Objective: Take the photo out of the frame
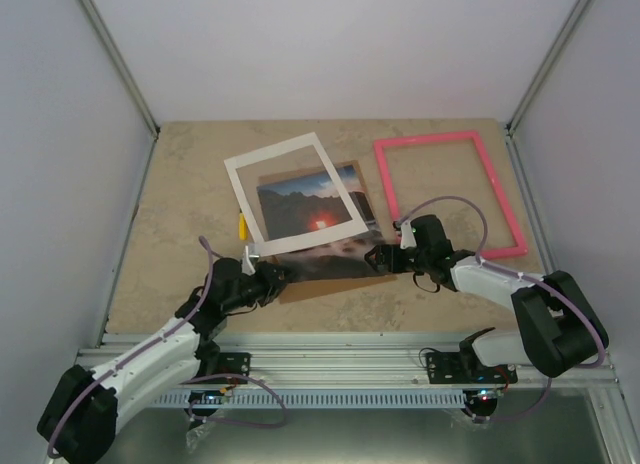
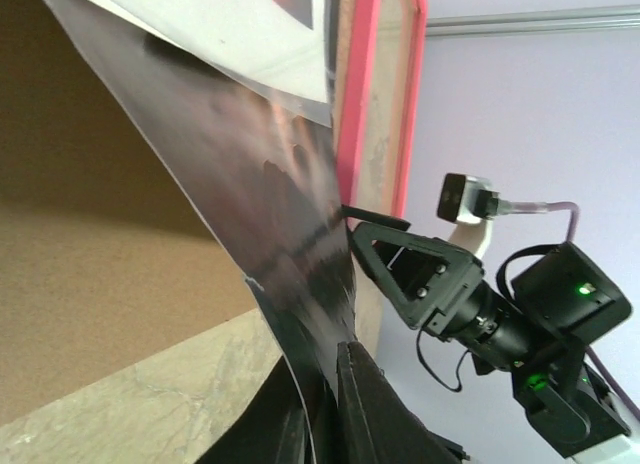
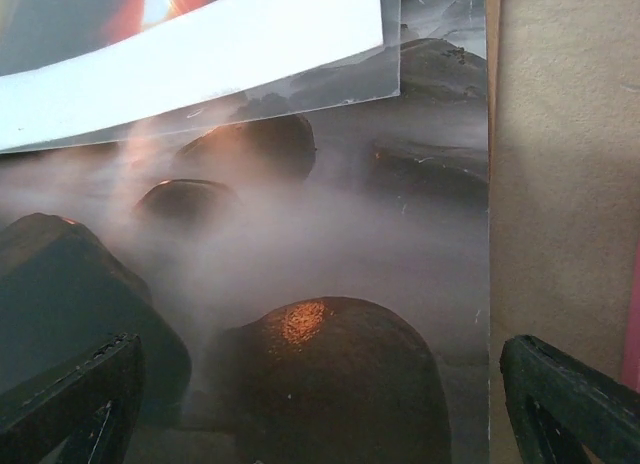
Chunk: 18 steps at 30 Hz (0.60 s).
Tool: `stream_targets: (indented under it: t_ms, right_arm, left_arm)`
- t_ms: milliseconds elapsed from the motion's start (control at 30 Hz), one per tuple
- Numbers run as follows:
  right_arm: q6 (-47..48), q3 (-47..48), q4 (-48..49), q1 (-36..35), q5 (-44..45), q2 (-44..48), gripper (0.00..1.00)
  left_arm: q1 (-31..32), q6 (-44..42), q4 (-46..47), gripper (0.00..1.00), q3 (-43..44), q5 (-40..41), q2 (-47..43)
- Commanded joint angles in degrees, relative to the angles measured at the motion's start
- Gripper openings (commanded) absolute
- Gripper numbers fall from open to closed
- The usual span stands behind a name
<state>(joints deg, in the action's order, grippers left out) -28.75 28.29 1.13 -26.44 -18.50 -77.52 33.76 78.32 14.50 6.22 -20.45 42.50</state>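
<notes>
Left hand: the left hand [image 1: 278,276], lower left of centre in the top view, is clenched on the near-left edge of the photo [image 1: 318,224]. In its wrist view the dark glossy sheet runs down between its fingers [image 2: 345,409] and bows upward from them.
Right hand: the right hand [image 1: 397,252], right of centre in the top view, is spread wide at the photo's lower right corner. Its own view shows one finger at each bottom corner of the picture, with the print between them and nothing gripped.
Photo: it lies in the middle of the top view on the brown backing board [image 1: 352,174]. Its near-left part is raised off the board where the left hand holds it.
Mat: the white mat [image 1: 272,149] lies skewed over the upper part of the photo, with the red sun showing through its opening. Its lower strip rests across the print.
Frame: the pink frame [image 1: 425,139] lies empty on the surface [image 1: 190,184] at the upper right, apart from the print.
Step in hand: the print looks already out of the frame. The work now seems to be freeing it from under the mat and off the board.
Next move: probably a low, steady draw toward the bottom edge of the top view, so the mat slides off and is not dragged along. The right hand could close on its corner to share the pull, since a one-sided tug might crease the thin sheet.
</notes>
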Motion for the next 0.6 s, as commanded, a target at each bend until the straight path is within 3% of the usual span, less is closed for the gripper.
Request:
stream_targets:
  t_ms: [0, 567]
  right_arm:
    - [-0.96, -0.79, -0.26, 0.24, -0.34, 0.26, 0.98]
    - [-2.61, -1.02, 3.13, 0.24, -10.65, 2.33, 0.98]
  left_arm:
    - [0.23, 1.29, -0.9, 0.11, -0.61, -1.38, -2.42]
    - [0.21, 1.0, 1.12, 0.16, -2.34, -2.06, -0.68]
